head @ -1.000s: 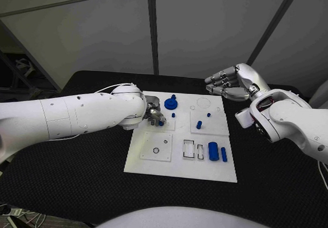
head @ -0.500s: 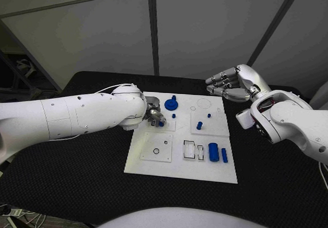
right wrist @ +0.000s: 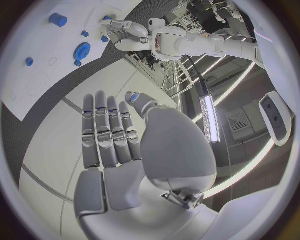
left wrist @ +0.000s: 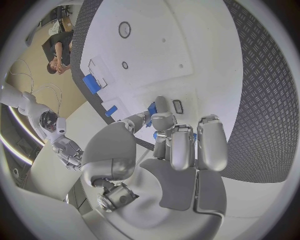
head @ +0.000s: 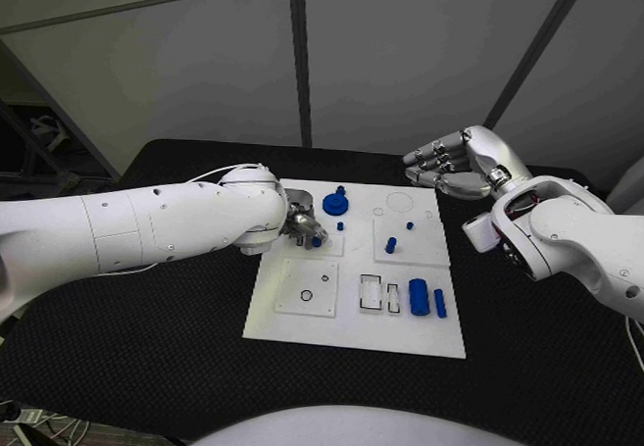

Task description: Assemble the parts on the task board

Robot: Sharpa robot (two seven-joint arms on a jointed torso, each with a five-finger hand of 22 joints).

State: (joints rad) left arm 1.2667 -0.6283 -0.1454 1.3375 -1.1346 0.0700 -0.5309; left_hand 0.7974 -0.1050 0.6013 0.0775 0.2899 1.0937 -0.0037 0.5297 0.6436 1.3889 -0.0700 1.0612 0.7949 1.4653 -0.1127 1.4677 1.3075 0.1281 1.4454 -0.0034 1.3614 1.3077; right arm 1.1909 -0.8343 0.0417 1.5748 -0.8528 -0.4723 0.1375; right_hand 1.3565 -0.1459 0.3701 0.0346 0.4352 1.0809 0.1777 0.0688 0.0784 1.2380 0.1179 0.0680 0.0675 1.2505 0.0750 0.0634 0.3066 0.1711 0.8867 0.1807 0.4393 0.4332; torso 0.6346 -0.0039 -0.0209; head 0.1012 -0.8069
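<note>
The white task board (head: 350, 327) lies mid-table. My left hand (head: 302, 223) is above its far-left tile, fingers curled, pinching a small blue peg (head: 314, 240); the left wrist view shows this peg (left wrist: 152, 108) between the fingertips. My right hand (head: 459, 161) hovers past the board's far-right corner, fingers apart and holding nothing. A blue gear-like part (head: 335, 203) stands just right of the left hand. Small blue pegs (head: 391, 244) stand in the far-right tile. A blue cylinder (head: 420, 296) and a thinner bar (head: 440, 303) lie at the near right.
A black ring (head: 307, 294) and two rectangular slots (head: 371, 290) mark the board's near tiles. The black table (head: 149, 325) surrounds the board on all sides. In the right wrist view the board (right wrist: 37, 80), gear (right wrist: 82, 50) and left hand (right wrist: 125, 31) appear.
</note>
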